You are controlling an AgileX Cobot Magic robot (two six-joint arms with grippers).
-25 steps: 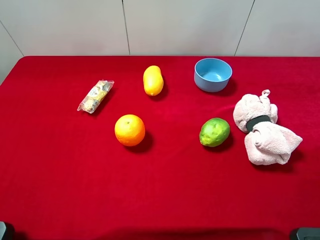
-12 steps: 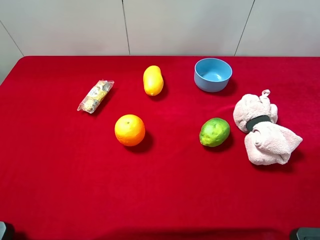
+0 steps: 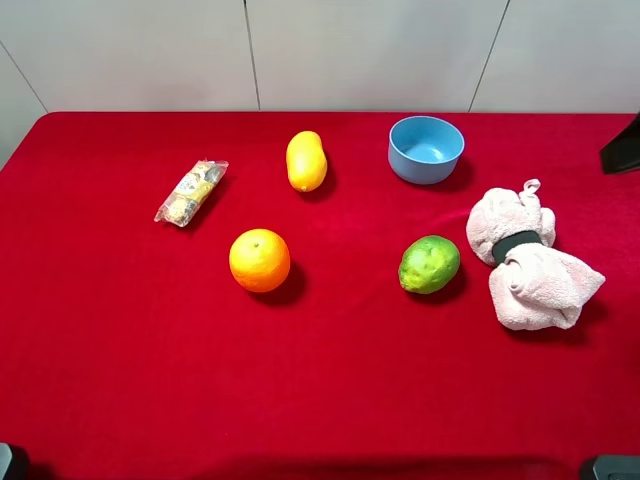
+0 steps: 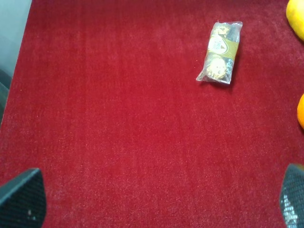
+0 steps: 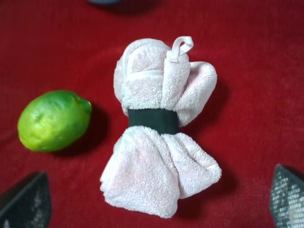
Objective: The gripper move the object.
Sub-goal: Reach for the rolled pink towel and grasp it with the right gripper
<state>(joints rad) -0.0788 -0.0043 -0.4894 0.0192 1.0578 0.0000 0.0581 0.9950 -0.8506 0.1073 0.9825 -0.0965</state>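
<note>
The pink towel bundle (image 5: pixel 153 164) lies just right of the lime (image 5: pixel 53 120). It looks soft, light and squashy, I'd say, so pinch at its dark band (image 5: pixel 153 120). The right claw (image 5: pixel 156 198) hangs above it, spread wide, empty.

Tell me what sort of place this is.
Most likely a robot test bench rather than a kitchen: a table covered in plain red cloth, bare pale wall panels behind it, and unrelated props spaced apart, such as an orange, a blue bowl and a pink towel bundle.
</note>
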